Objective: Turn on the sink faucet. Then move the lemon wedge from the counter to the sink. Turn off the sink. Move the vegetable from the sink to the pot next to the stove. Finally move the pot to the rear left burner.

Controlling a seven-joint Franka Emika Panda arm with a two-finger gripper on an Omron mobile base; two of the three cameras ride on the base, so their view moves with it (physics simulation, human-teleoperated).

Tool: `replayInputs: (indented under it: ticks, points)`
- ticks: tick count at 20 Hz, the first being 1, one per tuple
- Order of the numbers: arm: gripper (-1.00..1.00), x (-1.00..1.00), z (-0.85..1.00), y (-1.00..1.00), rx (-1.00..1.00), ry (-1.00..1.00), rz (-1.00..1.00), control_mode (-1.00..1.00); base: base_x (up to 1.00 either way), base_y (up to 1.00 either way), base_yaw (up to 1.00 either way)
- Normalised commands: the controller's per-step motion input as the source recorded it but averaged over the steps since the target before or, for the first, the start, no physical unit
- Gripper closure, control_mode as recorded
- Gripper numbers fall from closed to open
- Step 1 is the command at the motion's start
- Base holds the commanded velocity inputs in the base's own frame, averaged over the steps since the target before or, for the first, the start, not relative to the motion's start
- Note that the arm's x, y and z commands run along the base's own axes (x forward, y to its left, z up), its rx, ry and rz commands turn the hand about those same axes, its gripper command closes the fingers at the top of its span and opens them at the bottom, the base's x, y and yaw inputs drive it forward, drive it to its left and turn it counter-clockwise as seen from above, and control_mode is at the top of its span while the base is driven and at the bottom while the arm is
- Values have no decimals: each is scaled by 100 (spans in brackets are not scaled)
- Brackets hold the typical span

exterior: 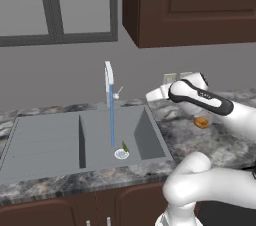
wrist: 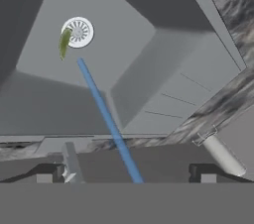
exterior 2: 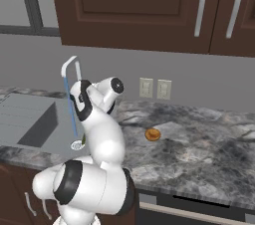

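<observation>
Water runs in a thin blue stream point(exterior: 112, 120) from the tall white sink faucet point(exterior: 108, 77) into the right basin of the grey sink point(exterior: 47, 137). The small yellow-green lemon wedge point(exterior: 125, 146) lies on the basin floor, touching the round silver drain point(exterior: 121, 154). My gripper point(exterior: 151, 95) hovers to the right of the faucet's thin lever point(exterior: 119, 91), above the sink's right rim. In the hand view my gripper point(wrist: 126, 174) is open and holds nothing, with the wedge point(wrist: 64, 43) and the drain point(wrist: 78, 32) far below. The pot and the stove's burners are out of view.
A small orange round object point(exterior 2: 153, 134) sits on the dark marbled counter point(exterior 2: 199, 134) right of the sink. Two wall outlets point(exterior 2: 154, 88) are behind it, with brown cabinets overhead. A dark appliance front with a silver bar point(exterior 2: 199, 205) sits under the counter at lower right.
</observation>
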Motion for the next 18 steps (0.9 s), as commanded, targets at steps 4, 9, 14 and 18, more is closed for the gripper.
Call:
replayInputs:
  ticks: [4, 9, 14, 18]
  points:
    - [-100, 33, -30, -25, 0, -1, 18, -100, 0, 0, 0]
    - [-100, 25, -33, -5, 0, -9, 21, -100, 0, 0, 0]
    - [-100, 3, -42, 0, 0, -26, 24, -100, 0, 0, 0]
    - [-100, 0, -35, -1, 0, -33, 22, -100, 0, 0, 0]
